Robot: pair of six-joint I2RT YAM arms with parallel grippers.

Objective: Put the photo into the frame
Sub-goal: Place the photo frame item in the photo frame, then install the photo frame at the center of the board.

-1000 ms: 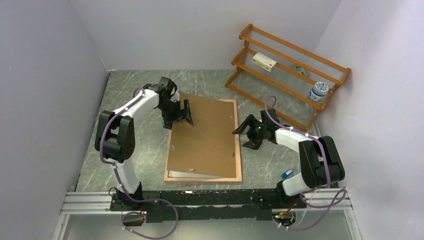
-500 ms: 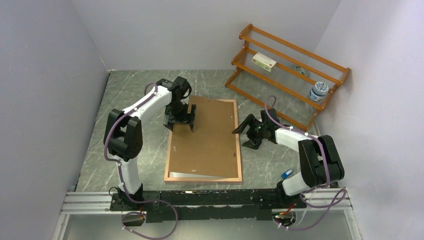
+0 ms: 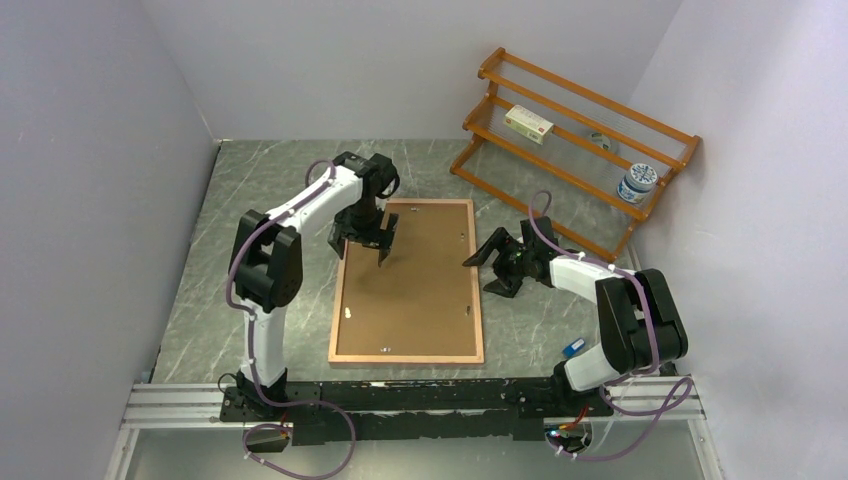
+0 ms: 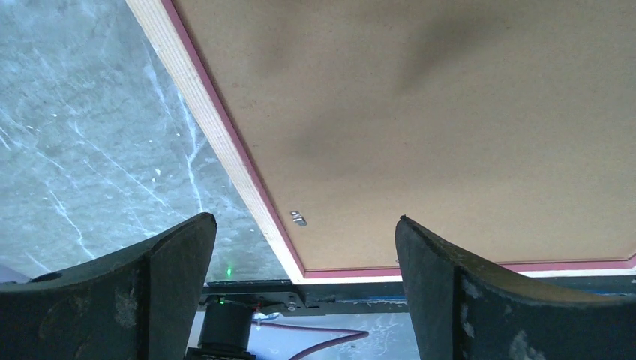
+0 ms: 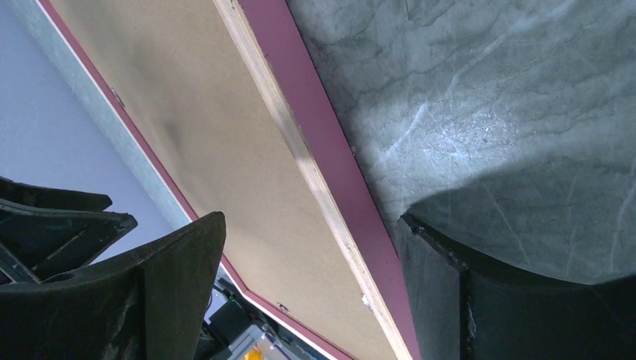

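Note:
The frame (image 3: 478, 305) lies back up in the middle of the table, its wood-coloured rim showing. The brown backing board (image 3: 410, 290) lies flat inside it and covers the opening. The photo is hidden. My left gripper (image 3: 362, 246) is open and empty over the frame's far left corner. In the left wrist view its jaws (image 4: 305, 225) stand wide apart above the rim (image 4: 217, 142) and the board (image 4: 420, 112). My right gripper (image 3: 491, 270) is open and empty at the frame's right edge, astride the rim (image 5: 322, 172) in its wrist view.
An orange wooden rack (image 3: 580, 150) stands at the back right with a small box (image 3: 529, 123) and a round tin (image 3: 636, 183) on it. A small blue object (image 3: 572, 348) lies by the right arm's base. Walls close in on three sides.
The backing board, lifted and skewed at its far left corner before, now lies flat inside the frame. The left gripper turned, staying over that corner. The right arm has hardly moved.

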